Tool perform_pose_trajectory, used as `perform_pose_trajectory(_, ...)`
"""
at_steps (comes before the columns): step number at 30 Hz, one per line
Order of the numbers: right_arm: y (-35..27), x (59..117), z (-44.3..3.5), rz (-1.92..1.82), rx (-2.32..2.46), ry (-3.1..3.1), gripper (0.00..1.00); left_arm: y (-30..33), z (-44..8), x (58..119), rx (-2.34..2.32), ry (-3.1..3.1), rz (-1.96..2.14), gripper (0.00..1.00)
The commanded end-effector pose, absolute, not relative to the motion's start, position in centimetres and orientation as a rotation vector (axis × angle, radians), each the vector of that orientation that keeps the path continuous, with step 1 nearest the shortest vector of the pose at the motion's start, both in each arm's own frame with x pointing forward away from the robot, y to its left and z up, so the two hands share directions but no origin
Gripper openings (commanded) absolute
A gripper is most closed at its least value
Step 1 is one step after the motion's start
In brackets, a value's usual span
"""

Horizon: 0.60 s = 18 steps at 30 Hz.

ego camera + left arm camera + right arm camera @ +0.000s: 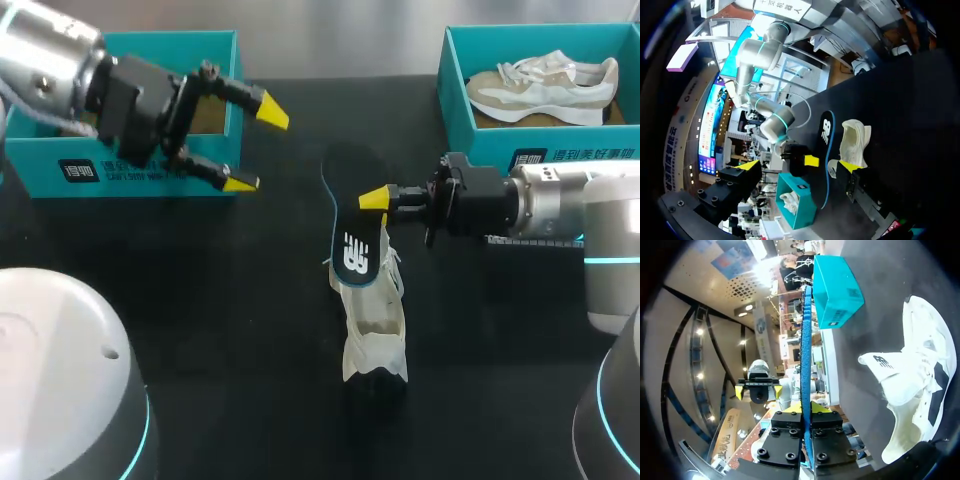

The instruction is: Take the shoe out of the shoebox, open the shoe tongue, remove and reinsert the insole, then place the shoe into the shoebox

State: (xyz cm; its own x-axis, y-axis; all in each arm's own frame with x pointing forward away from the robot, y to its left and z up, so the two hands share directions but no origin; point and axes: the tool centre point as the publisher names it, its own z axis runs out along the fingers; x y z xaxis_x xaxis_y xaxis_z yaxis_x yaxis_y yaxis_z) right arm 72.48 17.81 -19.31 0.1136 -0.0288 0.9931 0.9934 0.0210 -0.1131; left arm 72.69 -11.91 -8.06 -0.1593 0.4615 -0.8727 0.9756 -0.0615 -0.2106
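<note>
With your right gripper (378, 199) clamped on the insole (350, 225) and left gripper (256, 147) spread wide, empty, keep it aligned with the shoe (375, 335) mouth to avoid buckling.

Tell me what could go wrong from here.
1. The right gripper pinches the insole at one edge only. The thin insole could bend or slip when pressed into the shoe.
2. Nothing steadies the shoe: the left gripper hangs open, well away from it by the left shoebox, so a push might tip or slide it.
</note>
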Motion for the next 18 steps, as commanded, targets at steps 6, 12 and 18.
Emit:
perform_pose_trajectory(6, 17.9, 72.4, -19.4, -1.124, -1.227, -1.114, 0.00, -12.4, -4.5, 73.8, 2.105, 2.096, -0.690, 1.00)
perform_pose_trajectory(12, 17.9, 72.4, -19.4, -1.124, -1.227, -1.114, 0.00, -13.6, -4.2, 75.5, 2.268, 2.213, -0.553, 1.00)
perform_pose_trajectory(18, 17.9, 72.4, -19.4, -1.124, -1.227, -1.114, 0.00, -14.6, -3.4, 75.8, 2.402, 2.320, -0.379, 1.00)
